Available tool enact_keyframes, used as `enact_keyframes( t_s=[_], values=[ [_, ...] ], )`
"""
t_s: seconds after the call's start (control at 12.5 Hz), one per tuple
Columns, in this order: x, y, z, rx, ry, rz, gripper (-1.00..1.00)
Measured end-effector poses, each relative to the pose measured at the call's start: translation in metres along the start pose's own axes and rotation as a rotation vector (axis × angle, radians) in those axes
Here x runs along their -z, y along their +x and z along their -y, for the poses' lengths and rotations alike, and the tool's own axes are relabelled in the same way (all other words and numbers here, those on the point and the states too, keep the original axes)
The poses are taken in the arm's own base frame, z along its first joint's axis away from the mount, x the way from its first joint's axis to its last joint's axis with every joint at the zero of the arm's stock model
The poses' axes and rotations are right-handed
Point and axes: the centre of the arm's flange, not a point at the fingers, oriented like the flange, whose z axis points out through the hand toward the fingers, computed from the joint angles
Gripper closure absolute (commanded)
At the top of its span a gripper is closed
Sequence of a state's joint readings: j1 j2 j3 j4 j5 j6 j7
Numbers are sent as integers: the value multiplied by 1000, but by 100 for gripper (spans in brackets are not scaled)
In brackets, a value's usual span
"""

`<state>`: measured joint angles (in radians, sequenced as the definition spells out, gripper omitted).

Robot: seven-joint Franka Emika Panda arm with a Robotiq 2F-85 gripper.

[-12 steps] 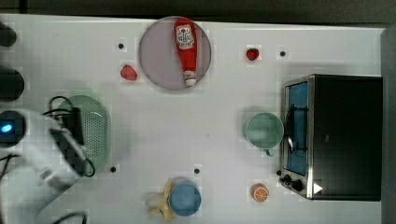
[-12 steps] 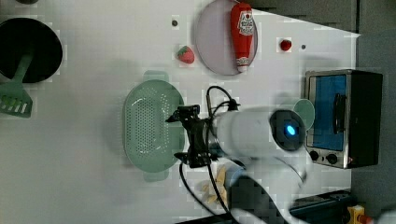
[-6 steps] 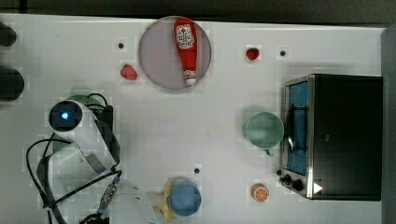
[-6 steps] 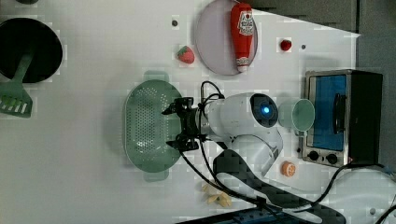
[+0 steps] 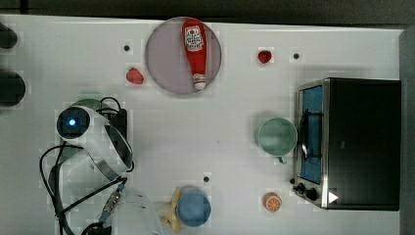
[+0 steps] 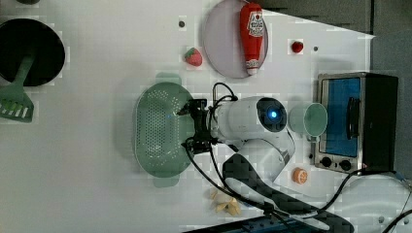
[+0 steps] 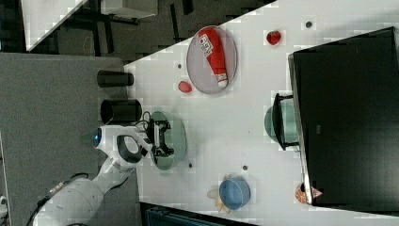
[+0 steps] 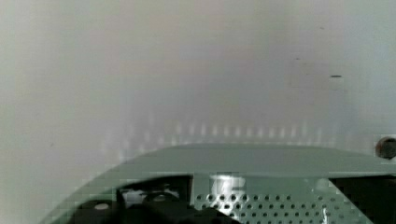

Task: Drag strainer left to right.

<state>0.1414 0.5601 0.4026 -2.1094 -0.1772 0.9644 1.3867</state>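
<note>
The strainer [image 6: 160,128] is a pale mint-green oblong colander with rows of tiny holes, lying at the left view's centre-left. In the top view the arm covers most of the strainer [image 5: 89,99], leaving a green edge. My gripper [image 6: 194,125] hangs over the strainer's long rim on the left view's right side. It is open, its black fingers spread wide with nothing between them. The right view shows the gripper [image 7: 160,136] above the strainer [image 7: 173,137]. The wrist view looks down on the strainer's rim [image 8: 252,158] and perforated inside.
A teal mug [image 5: 277,137] stands beside a toaster oven [image 5: 352,142] at the top view's right. A plate [image 5: 164,63] with a ketchup bottle [image 5: 195,51], a strawberry [image 5: 135,76], a blue bowl [image 5: 194,208] and an orange slice [image 5: 272,201] are around. A black pan [image 6: 29,53] is at the left view's left.
The arm has swung toward the top view's right, over the strainer. The gripper has stayed open, edging along the strainer's rim. The strainer has moved a little to the right.
</note>
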Motion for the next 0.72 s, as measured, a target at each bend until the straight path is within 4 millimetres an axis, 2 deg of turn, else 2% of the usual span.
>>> enact_keyframes(
  t_s=[0.16,0.48,0.72],
  values=[
    [-11,4,-1,10,-12,-16,-100],
    [-15,19,-5,-18,-22,-33,-100],
    [6,34,-5,-29,10,-35,-100]
  ],
)
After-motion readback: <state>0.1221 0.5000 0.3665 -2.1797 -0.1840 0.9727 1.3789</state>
